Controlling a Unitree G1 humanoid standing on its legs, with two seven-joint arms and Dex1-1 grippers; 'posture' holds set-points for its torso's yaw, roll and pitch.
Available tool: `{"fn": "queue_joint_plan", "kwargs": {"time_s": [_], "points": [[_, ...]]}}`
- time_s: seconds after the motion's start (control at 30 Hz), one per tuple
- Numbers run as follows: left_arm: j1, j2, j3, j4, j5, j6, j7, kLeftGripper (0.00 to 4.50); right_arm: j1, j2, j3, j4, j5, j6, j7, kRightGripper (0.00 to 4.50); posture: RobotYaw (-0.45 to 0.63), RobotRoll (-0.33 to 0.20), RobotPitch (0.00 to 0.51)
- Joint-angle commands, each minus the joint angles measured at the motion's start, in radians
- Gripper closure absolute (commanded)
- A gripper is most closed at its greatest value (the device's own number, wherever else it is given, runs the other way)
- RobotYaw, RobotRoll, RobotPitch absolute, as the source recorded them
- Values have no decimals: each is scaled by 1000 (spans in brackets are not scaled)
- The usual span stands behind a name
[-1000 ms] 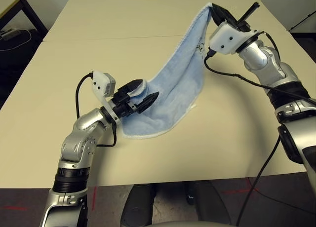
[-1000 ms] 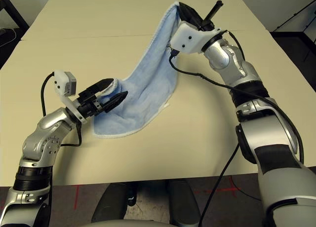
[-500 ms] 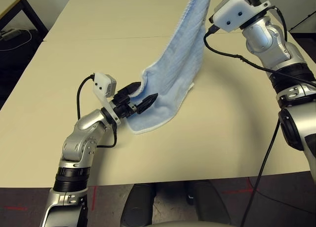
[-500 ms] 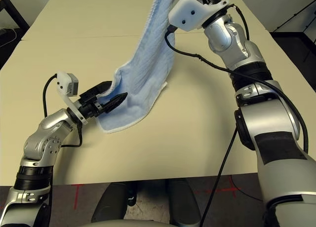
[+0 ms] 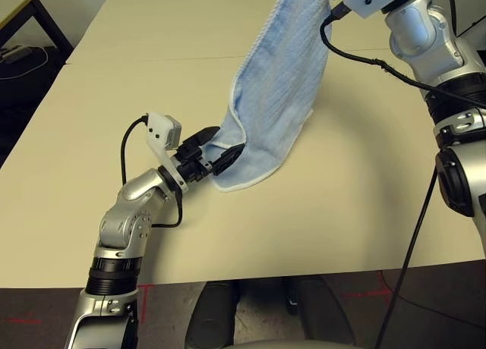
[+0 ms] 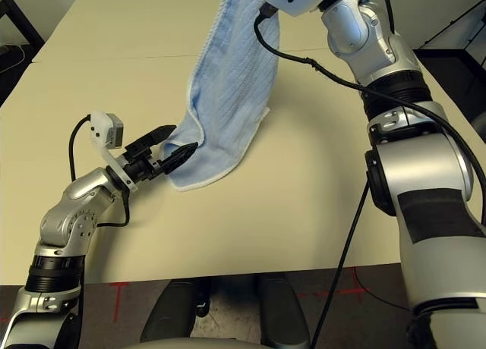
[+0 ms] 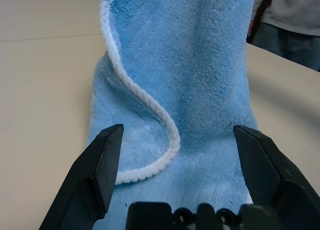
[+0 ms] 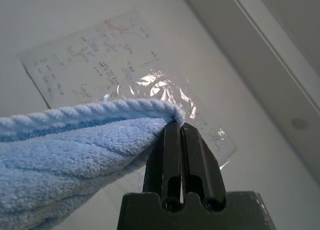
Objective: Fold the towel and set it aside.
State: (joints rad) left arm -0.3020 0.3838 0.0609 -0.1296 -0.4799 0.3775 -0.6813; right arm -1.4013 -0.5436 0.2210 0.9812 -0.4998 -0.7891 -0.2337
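Above the counter (image 5: 364, 212), the right gripper (image 8: 181, 135) pinches the towel (image 5: 277, 83) by a corner, hanging. Left gripper (image 7: 175, 155), spread wide at the lower edge, should likely close there next.

The towel (image 5: 277, 83) was light blue with faint ribbed stripes and a white stitched border. Beneath the towel, the table (image 5: 152, 83) was plain pale beige. Beside the towel, the gripper fingers (image 7: 100, 160) were black, the forearms (image 6: 72, 212) silver, and a camera housing (image 5: 162, 128) white with black cable.
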Motion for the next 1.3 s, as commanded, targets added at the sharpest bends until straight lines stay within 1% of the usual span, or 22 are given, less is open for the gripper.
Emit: {"fn": "queue_joint_plan", "kwargs": {"time_s": [0.03, 0.07, 0.13, 0.23, 0.37, 0.5, 0.77, 0.93, 1.03, 1.3], "points": [[-3, 23, -56, 72, 130, -53, 40, 0, -20, -10, -13, -7, 18, -21, 37, 4482, 54, 0, 172], [-8, 28, -69, 88, 160, -70, 47, 0, -14, -6, -15, -9, 26, -22, 48, 4482, 54, 0, 172], [-16, 29, -81, 104, 186, -87, 49, 0, -9, -1, -17, -12, 34, -21, 61, 4482, 54, 0, 172], [-48, 51, -151, 143, 291, -149, 38, 0, -1, 6, -21, -16, 48, -18, 76, 4482, 62, 0, 174], [-89, 39, -178, 189, 346, -206, 51, 0, 0, 10, -24, -12, 60, -9, 88, 4482, 59, 0, 173], [-126, 19, -172, 191, 355, -229, 56, 0, 7, 13, -27, -13, 75, -1, 105, 4482, 59, 0, 173], [-161, 21, -190, 163, 354, -200, 16, 0, -11, 19, -56, 15, 119, 42, 131, 4482, 61, 0, 175], [-147, 25, -208, 127, 332, -150, -29, 0, -24, 26, -69, 24, 136, 58, 142, 4482, 61, 0, 175], [-130, 16, -210, 104, 316, -119, -39, 0, -25, 33, -70, 19, 140, 57, 150, 4482, 61, 0, 175], [-137, 10, -233, 154, 368, -119, -11, 0, -22, 41, -73, 2, 147, 55, 161, 4482, 69, 0, 171]]}}
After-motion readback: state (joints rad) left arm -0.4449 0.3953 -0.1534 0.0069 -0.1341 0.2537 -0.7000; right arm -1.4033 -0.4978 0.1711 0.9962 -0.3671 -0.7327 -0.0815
